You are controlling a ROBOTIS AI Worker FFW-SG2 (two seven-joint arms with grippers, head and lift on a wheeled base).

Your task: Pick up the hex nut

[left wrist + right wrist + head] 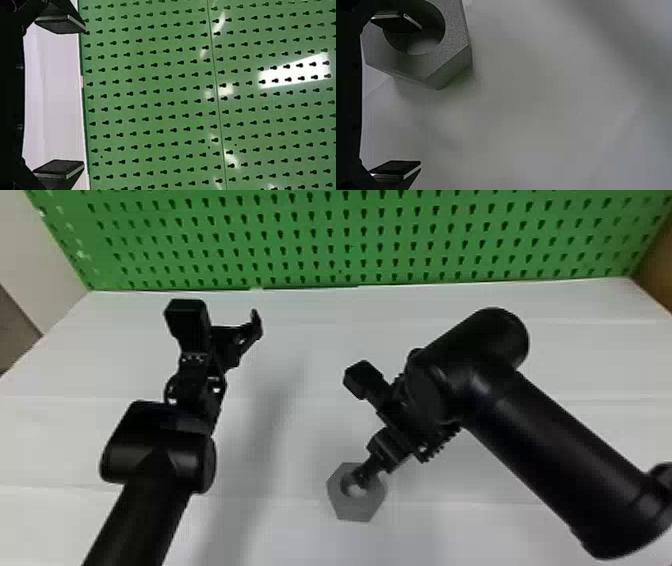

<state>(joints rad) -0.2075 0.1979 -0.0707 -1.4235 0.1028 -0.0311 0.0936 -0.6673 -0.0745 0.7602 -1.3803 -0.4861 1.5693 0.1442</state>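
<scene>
The grey hex nut (357, 509) lies flat on the white table in the head view. My right gripper (356, 431) stands open over the table, one finger at the nut's hole and the other well off to the nut's far side. In the right wrist view, that finger of the right gripper (420, 95) overlaps the hole of the nut (455, 33); I cannot tell how deep it reaches. One side of the nut's ring is between the fingers. My left gripper (221, 311) is held at the left, open and away from the nut; the left wrist view shows the left gripper (83, 96) spread wide.
A green pegboard (300, 240) stands along the back edge of the white table (310, 355). The right forearm (545, 445) slants in from the lower right, and the left forearm (145, 510) rises from the bottom left.
</scene>
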